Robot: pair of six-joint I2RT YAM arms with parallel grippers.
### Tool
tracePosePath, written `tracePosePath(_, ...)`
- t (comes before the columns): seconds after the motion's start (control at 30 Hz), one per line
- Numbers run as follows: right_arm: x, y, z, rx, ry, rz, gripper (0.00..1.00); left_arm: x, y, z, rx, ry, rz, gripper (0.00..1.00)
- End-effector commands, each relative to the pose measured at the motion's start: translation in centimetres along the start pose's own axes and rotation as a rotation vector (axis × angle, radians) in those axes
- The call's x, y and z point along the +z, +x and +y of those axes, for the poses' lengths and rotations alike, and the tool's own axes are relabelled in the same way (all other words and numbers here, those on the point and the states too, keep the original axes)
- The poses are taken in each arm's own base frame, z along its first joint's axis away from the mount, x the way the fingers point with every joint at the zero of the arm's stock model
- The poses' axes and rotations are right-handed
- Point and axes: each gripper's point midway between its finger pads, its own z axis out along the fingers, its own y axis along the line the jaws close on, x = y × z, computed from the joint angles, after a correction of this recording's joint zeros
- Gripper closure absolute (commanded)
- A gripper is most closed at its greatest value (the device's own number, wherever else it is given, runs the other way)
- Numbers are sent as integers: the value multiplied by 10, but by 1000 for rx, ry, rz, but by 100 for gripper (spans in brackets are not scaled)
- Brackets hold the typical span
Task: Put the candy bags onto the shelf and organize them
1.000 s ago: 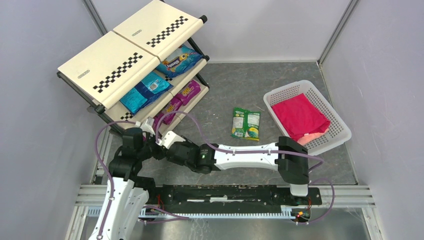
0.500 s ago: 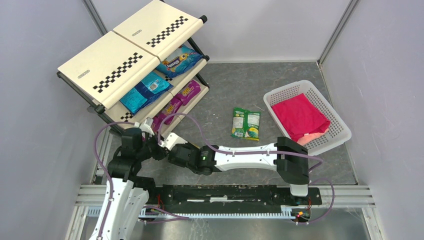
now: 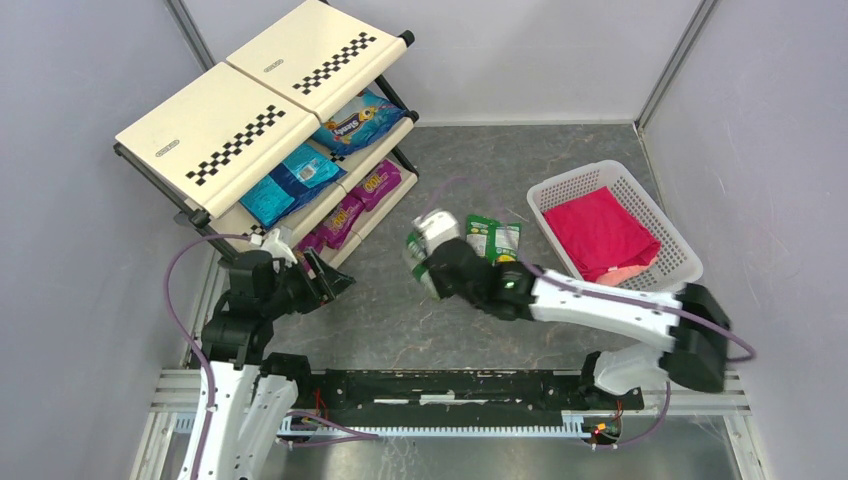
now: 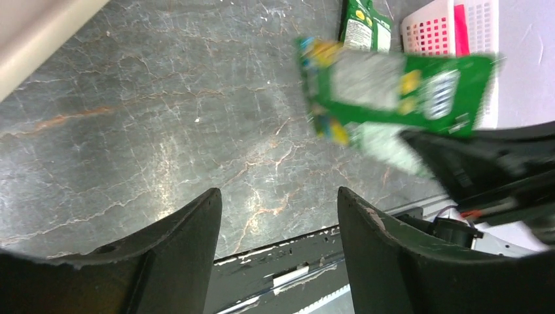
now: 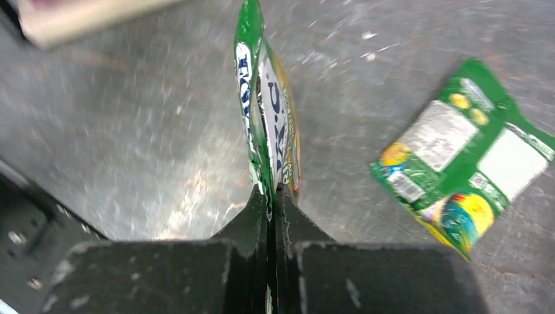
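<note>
Right gripper (image 5: pixel 271 196) pinches green bag (image 5: pixel 268 111) by its edge, clear of the floor. Second green bag (image 5: pixel 468 157) lies flat to its right. Left gripper (image 4: pixel 278 203) spread, empty, near shelf (image 3: pixel 230 130).

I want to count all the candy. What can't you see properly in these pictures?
- Held green bag, in the right gripper: edge-on in the right wrist view, motion-blurred in the left wrist view; print unreadable.
- Purple bags on the shelf: top view, upper panels cover most; count unclear.
- Lying green bag: top view, right arm covers its near end.
</note>
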Motion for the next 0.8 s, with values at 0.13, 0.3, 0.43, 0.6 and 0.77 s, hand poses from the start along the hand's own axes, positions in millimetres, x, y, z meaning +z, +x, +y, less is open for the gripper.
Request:
tracePosePath(0.13,-119,-164,-79,565,-45,-741,99,-5,-7,6,129,3,-77,26)
tracePosePath(0.3,-189,-253,-107,618,-40,-1022,99,-3,-3,5,132,12,-52,26)
tracePosePath(0.43,-214,-322,-103,647,-100,-1152,99,-2,-8,5,123,2,-65,25)
tracePosePath(0.6,-222,-406,-90,757,-274,-1272,99,0,-9,8,113,-13,-65,25)
tracePosePath(0.77,-189,-461,-89,1002,-475,-1335,99,0,-9,9,111,-19,-64,25)
